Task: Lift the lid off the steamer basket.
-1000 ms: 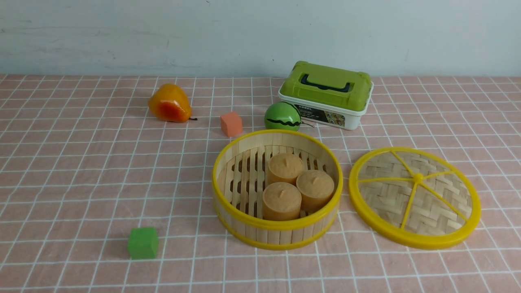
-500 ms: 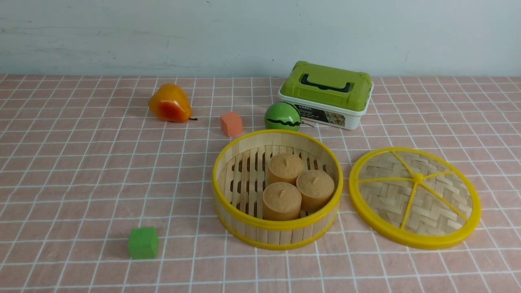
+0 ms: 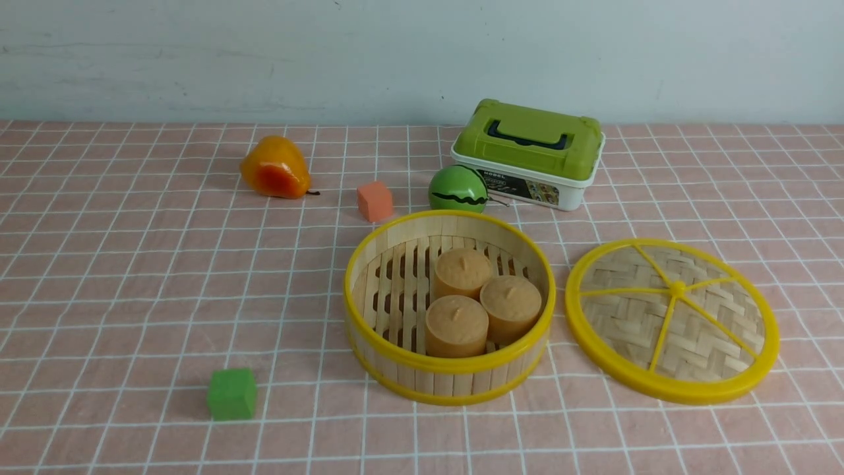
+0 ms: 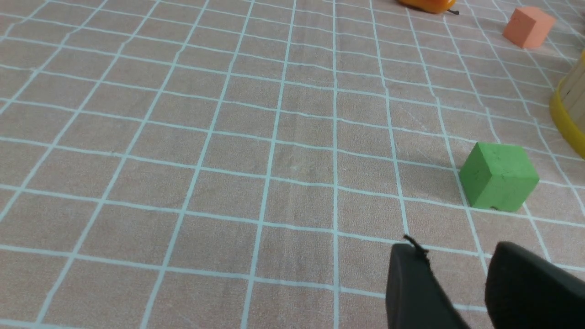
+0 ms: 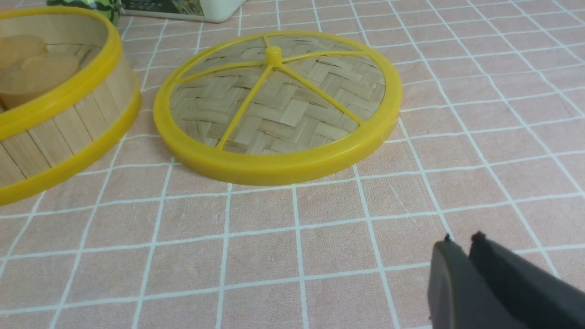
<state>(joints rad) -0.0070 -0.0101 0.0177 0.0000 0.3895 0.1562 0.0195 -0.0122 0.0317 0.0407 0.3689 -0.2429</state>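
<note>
The lid [image 3: 672,320], woven bamboo with a yellow rim, spokes and centre knob, lies flat on the cloth to the right of the steamer basket [image 3: 369,277]. The basket stands uncovered and holds three tan cylindrical buns [image 3: 478,300]. In the right wrist view the lid [image 5: 279,105] and the basket's wall [image 5: 59,132] lie ahead of my right gripper [image 5: 461,240], which is shut, empty and apart from the lid. My left gripper [image 4: 457,249] is open and empty above bare cloth, with the basket's edge [image 4: 571,105] off to one side. Neither gripper shows in the front view.
A white box with a green lid [image 3: 529,153] stands behind the basket, with a green striped ball [image 3: 457,189] and an orange cube [image 3: 374,200] beside it. An orange pear [image 3: 275,168] lies at back left. A green cube [image 3: 231,394] sits at front left, near my left gripper [image 4: 498,176].
</note>
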